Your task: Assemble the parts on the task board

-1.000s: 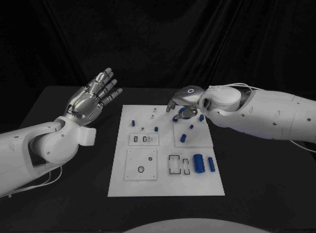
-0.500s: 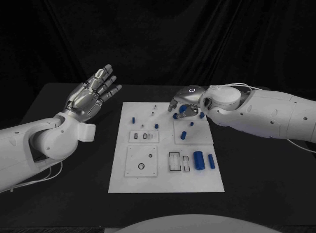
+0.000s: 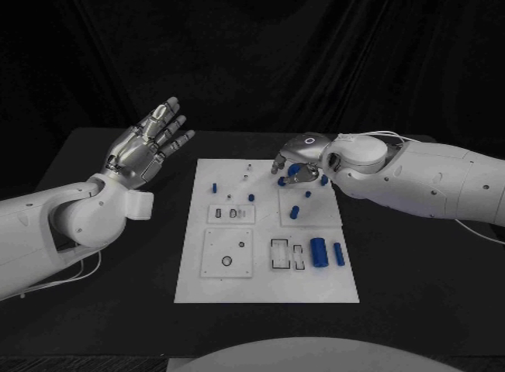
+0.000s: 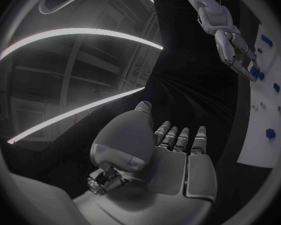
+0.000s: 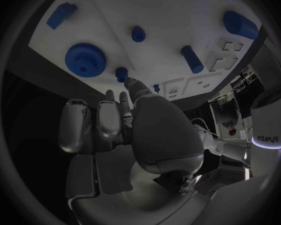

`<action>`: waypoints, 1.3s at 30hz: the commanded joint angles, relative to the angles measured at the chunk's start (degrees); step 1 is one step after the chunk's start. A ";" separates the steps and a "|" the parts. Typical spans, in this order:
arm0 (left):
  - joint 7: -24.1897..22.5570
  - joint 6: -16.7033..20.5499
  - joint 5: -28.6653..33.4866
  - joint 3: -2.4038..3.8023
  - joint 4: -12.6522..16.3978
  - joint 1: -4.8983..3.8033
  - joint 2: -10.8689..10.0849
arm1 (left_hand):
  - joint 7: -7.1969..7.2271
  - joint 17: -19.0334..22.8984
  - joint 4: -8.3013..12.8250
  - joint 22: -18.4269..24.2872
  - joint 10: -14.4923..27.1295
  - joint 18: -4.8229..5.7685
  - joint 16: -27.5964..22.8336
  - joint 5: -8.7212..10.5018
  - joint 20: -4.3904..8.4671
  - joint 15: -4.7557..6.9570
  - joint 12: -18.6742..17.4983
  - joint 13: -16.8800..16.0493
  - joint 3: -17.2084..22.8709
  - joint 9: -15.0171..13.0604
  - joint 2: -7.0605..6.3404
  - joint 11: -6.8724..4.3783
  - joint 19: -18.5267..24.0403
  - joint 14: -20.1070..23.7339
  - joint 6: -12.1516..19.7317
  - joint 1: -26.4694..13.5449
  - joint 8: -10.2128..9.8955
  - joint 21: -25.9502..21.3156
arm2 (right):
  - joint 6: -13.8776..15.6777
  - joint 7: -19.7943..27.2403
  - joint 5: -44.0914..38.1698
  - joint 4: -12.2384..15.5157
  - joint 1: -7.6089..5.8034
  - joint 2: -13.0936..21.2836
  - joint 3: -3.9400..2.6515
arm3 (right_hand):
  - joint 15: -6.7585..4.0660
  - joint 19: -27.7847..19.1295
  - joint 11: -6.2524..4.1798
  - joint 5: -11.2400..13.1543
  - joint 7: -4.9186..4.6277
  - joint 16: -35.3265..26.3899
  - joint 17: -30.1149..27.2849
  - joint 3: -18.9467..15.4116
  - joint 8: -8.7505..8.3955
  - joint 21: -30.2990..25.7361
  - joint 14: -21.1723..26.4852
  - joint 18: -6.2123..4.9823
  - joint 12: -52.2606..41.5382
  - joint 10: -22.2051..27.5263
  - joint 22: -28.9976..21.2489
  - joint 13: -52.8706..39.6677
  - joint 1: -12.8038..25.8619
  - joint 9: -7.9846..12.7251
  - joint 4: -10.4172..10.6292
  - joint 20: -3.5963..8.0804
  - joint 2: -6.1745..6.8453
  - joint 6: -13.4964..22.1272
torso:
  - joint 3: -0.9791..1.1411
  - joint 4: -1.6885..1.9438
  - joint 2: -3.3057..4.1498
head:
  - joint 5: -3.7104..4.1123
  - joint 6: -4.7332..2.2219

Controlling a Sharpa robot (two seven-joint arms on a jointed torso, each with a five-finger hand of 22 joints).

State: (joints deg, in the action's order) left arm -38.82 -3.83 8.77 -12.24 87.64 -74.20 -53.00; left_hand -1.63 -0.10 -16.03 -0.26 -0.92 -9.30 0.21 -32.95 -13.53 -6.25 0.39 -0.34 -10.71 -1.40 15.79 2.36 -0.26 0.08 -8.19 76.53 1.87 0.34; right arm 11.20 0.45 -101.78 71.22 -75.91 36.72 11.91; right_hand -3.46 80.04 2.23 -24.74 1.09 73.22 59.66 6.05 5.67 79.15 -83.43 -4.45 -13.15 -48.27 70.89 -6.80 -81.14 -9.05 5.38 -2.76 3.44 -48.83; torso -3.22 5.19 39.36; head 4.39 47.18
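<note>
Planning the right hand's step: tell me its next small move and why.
Probably lower the right hand onto the blue gear: its fingers hang over the task board's far end, apparently holding nothing, with the gear just beyond the fingertips.

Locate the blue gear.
In the right wrist view the blue gear lies on the task board, just beyond the right hand, beside a small blue peg.

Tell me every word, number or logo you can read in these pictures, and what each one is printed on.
"sharpa": mirrored, on a white casing of the robot in the right wrist view.
Task board: no readable markings; blue parts carry none.
Left robot hand and right robot hand: no legible text.
</note>
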 commanded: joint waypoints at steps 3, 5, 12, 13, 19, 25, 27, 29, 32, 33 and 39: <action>-7.03 -0.58 -0.12 0.05 -0.13 0.06 0.23 | 0.36 0.10 0.04 -0.07 0.26 -1.00 -0.21 -0.32 -0.24 0.46 -0.01 0.07 0.39 0.05 0.03 -0.33 -0.19 -0.08 0.13 0.86 0.01 0.10 | 2.26 0.82 -0.07 -0.52 0.38 -0.16 -0.03 | 0.05 -0.39 0.06 1.03 -0.35 -0.36 -0.11 0.89 0.48 -0.36 0.22 -0.15 -1.08 -0.94 0.10 -0.45 0.51 -0.48 0.05 -0.13 0.77 -0.82 | -0.04 -0.01 -0.04 | -0.16 0.35; -6.84 -0.65 -0.12 0.05 -0.24 0.06 0.28 | 0.33 0.10 0.07 -0.08 0.27 -1.00 -0.21 -0.40 -0.24 0.45 -0.01 0.07 0.42 0.05 0.04 -0.35 -0.20 -0.08 0.13 0.91 0.02 0.11 | 2.58 0.99 -0.07 -0.72 0.53 -0.24 -0.03 | 0.02 -0.35 0.01 1.17 -0.36 -0.34 -0.12 1.27 0.61 -0.35 0.21 -0.13 -1.61 -1.29 0.19 -0.69 0.51 -0.73 0.03 -0.13 0.81 -1.09 | -0.06 -0.03 -0.05 | -0.19 0.39; -6.14 -0.65 -0.12 0.05 0.23 0.08 0.17 | -0.09 0.10 0.83 -0.05 0.42 -0.98 -0.21 -1.77 -0.33 0.34 -0.08 0.11 1.22 0.06 0.09 -0.43 -0.16 -0.08 0.30 1.98 0.00 0.07 | 3.34 1.49 -0.07 -1.16 0.93 -0.35 -0.03 | -0.03 -0.12 -0.03 1.37 -0.34 -0.10 0.17 2.10 1.09 -0.19 0.08 -0.05 -2.75 -1.86 0.64 -1.24 0.71 -1.54 0.07 -0.09 1.13 -1.96 | -0.07 0.03 -0.04 | 0.03 0.59; -5.97 -0.71 -0.12 0.05 0.33 0.08 0.16 | -0.10 0.10 0.91 -0.04 0.44 -0.98 -0.21 -1.90 -0.34 0.34 -0.10 0.12 1.28 0.06 0.06 -0.40 -0.16 -0.08 0.33 2.07 0.00 0.07 | 3.43 1.57 -0.07 -1.22 0.99 -0.34 -0.03 | -0.03 -0.11 -0.04 1.41 -0.35 -0.11 0.15 2.15 1.13 -0.18 0.07 -0.05 -2.84 -1.90 0.67 -1.28 0.75 -1.60 0.09 -0.08 1.15 -2.02 | -0.06 0.02 -0.06 | 0.02 0.63; -5.32 -1.01 -0.12 0.05 0.31 0.10 0.22 | -0.51 0.10 1.19 -0.03 0.54 -0.97 -0.21 -2.21 -0.38 0.41 -0.15 0.16 1.51 0.02 0.00 -0.47 -0.15 -0.08 0.13 2.35 0.07 0.05 | 3.77 1.94 -0.03 -1.45 1.26 -0.33 -0.03 | -0.06 -0.04 -0.09 2.33 -0.50 -0.07 0.15 2.52 1.23 -0.19 0.04 -0.03 -3.66 -2.14 0.81 -1.73 1.22 -2.16 0.30 -0.05 1.49 -2.16 | -0.03 -0.01 -0.07 | -0.09 0.82; -5.06 -1.16 -0.12 0.05 -0.03 0.12 0.31 | -0.85 0.10 1.28 -0.03 0.53 -0.97 -0.21 -2.33 -0.38 0.42 -0.13 0.15 1.61 -0.03 0.00 -0.57 -0.15 -0.08 -0.11 2.44 0.15 0.05 | 3.79 2.14 0.03 -1.64 1.47 -0.38 -0.03 | -0.09 0.00 -0.11 2.51 -0.60 -0.02 0.21 2.84 1.42 -0.18 0.02 -0.02 -4.22 -2.39 0.91 -2.05 1.29 -2.55 0.34 -0.03 1.55 -2.46 | -0.08 0.00 -0.07 | -0.05 0.95; -4.92 -1.28 -0.12 0.05 -0.06 0.12 0.35 | -0.99 0.10 1.32 -0.04 0.52 -0.97 -0.21 -2.40 -0.39 0.42 -0.13 0.14 1.65 -0.05 -0.01 -0.60 -0.15 -0.08 -0.25 2.48 0.19 0.06 | 3.73 2.15 0.03 -1.74 1.56 -0.39 -0.03 | -0.09 0.22 -0.08 2.49 -0.67 0.22 0.61 2.93 1.50 0.05 -0.09 0.08 -4.42 -2.44 1.32 -2.17 1.41 -2.72 0.39 -0.02 1.59 -2.59 | -0.08 0.02 -0.07 | -0.04 0.94; -4.70 -1.49 -0.12 0.05 -0.06 0.14 0.38 | -1.03 0.10 1.34 -0.03 0.52 -0.97 -0.21 -2.43 -0.40 0.42 -0.13 0.15 1.67 -0.05 -0.01 -0.61 -0.14 -0.08 -0.23 2.49 0.19 0.05 | 3.68 2.21 0.08 -1.98 1.71 -0.45 -0.03 | -0.08 0.67 -0.03 2.41 -0.76 0.82 1.54 3.15 1.61 0.53 -0.42 0.26 -4.82 -2.64 2.12 -2.40 1.54 -3.02 0.46 -0.02 1.66 -2.75 | -0.05 0.03 -0.09 | 0.00 0.92; -4.49 -1.65 -0.12 0.05 -0.02 0.16 0.40 | -1.03 0.10 1.34 -0.03 0.52 -0.97 -0.21 -2.43 -0.40 0.42 -0.13 0.15 1.67 -0.05 -0.01 -0.61 -0.14 -0.08 -0.23 2.49 0.19 0.05 | 3.85 2.38 0.39 -2.29 1.93 -0.55 -0.03 | -0.06 0.68 -0.01 2.28 -0.92 0.88 1.57 3.37 1.70 0.53 -0.46 0.26 -5.16 -2.87 2.14 -2.58 1.60 -3.27 0.49 -0.03 1.68 -2.88 | -0.02 -0.03 -0.09 | -0.12 0.95; -4.42 -1.70 -0.12 0.05 -0.01 0.16 0.41 | -1.06 0.10 1.36 -0.02 0.53 -0.97 -0.21 -2.45 -0.40 0.41 -0.13 0.15 1.68 -0.06 -0.02 -0.62 -0.13 -0.08 -0.28 2.50 0.21 0.04 | 3.92 2.46 0.54 -2.41 2.02 -0.60 -0.03 | -0.06 0.68 -0.01 2.21 -0.95 0.89 1.58 3.46 1.72 0.52 -0.47 0.26 -5.25 -2.94 2.14 -2.63 1.57 -3.34 0.48 -0.03 1.67 -2.90 | -0.02 -0.04 -0.09 | -0.16 0.98; -4.19 -1.82 -0.12 0.05 0.01 0.20 0.44 | -1.09 0.10 1.39 -0.03 0.53 -0.97 -0.21 -2.49 -0.42 0.38 -0.13 0.15 1.69 -0.06 -0.05 -0.60 -0.15 -0.08 -0.30 2.52 0.22 0.05 | 4.50 3.05 0.89 -3.01 2.42 -0.91 -0.04 | -0.04 0.84 -0.02 1.52 -1.31 1.24 2.10 4.11 1.89 0.70 -0.60 0.32 -5.81 -3.31 2.49 -2.93 1.50 -3.87 0.44 -0.06 1.75 -3.14 | -0.06 -0.01 -0.09 | -0.15 1.07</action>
State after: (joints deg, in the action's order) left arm -38.83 -4.64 8.75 -12.25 87.54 -74.09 -52.67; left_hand -2.36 -0.08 -14.61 -0.25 -0.53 -9.30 0.21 -35.12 -13.52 -6.25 0.39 -0.28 -9.29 -1.38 15.68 1.97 -0.26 0.08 -8.50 78.37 1.86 0.34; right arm 14.33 2.79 -101.28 68.40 -73.72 35.88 11.91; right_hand -3.51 80.46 2.22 -23.01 -0.04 74.21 61.61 9.86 7.21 79.48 -83.48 -4.46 -18.73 -51.17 73.27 -9.66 -79.83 -12.80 5.84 -2.76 4.75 -51.80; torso -3.26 5.19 39.27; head 4.22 48.18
